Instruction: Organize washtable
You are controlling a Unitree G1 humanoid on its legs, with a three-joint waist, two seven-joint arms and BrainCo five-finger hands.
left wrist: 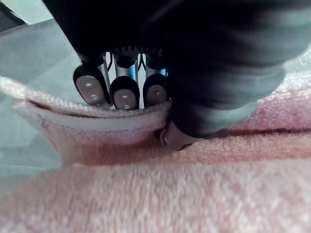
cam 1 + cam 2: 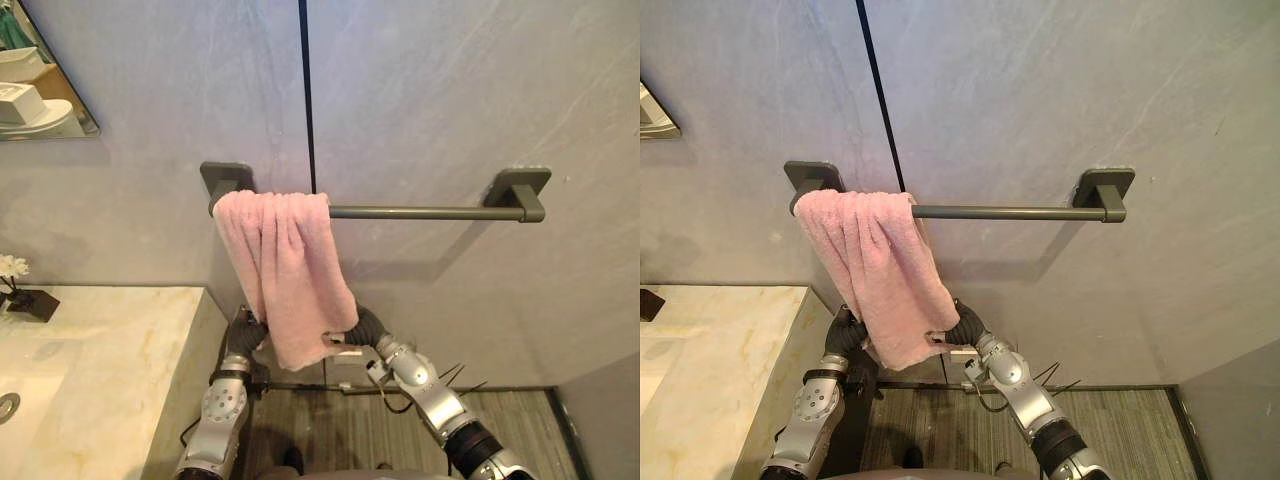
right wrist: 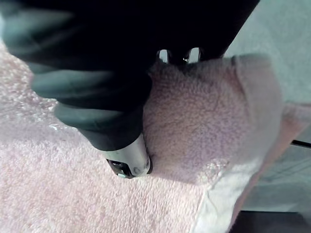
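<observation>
So left hand (image 1: 124, 91) and right hand (image 3: 127, 161) are pinching the towel (image 2: 290, 262) by its bottom corners; it's hanging bunched at the rail's (image 2: 420, 212) left end.

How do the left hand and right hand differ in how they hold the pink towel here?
The left hand pinches the pink towel at its lower left edge, dark fingertips showing past the hem; the right hand pinches the lower right corner, its fingers buried behind bunched cloth. Both press a thumb on the cloth, below the grey bar.
</observation>
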